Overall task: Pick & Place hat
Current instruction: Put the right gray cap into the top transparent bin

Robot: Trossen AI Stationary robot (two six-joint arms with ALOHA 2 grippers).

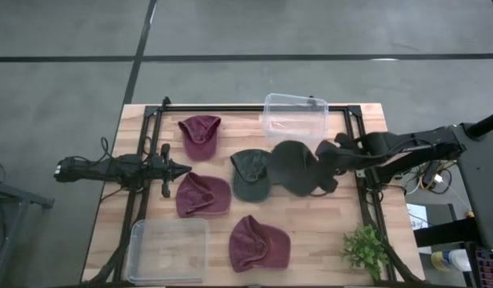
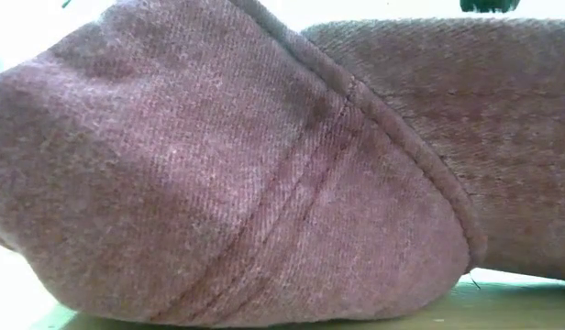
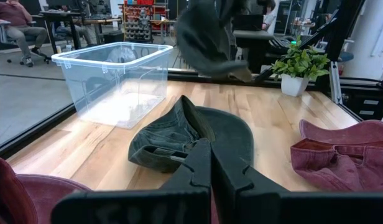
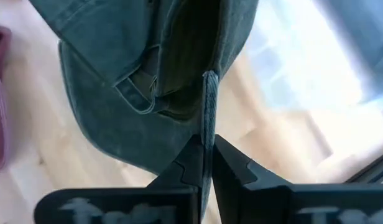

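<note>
A dark green cap (image 1: 290, 168) hangs lifted above the table's middle right, shut in my right gripper (image 1: 326, 160). The left wrist view shows it in the air (image 3: 207, 37). A second dark green cap (image 1: 250, 174) lies on the table beside it, inside facing up (image 3: 191, 134). Three maroon caps lie at the far left (image 1: 200, 134), the middle left (image 1: 202, 194) and the near middle (image 1: 258, 242). The near one fills the low view (image 2: 264, 165). My left gripper (image 1: 178, 168) is shut and waits at the table's left, touching nothing. My right gripper pinches a thin edge of the dark green cap (image 4: 207, 118) between its two fingers (image 4: 188, 162). The edge runs along the fingers. The cap is lifted clear of the table and hangs slack from the hold, its inside and back strap (image 4: 135, 87) showing.
A clear bin (image 1: 294, 116) stands at the far edge, just beyond the held cap. Another clear bin (image 1: 168, 250) sits at the near left corner. A small potted plant (image 1: 365, 248) stands at the near right. A black frame (image 1: 362, 184) runs around the table.
</note>
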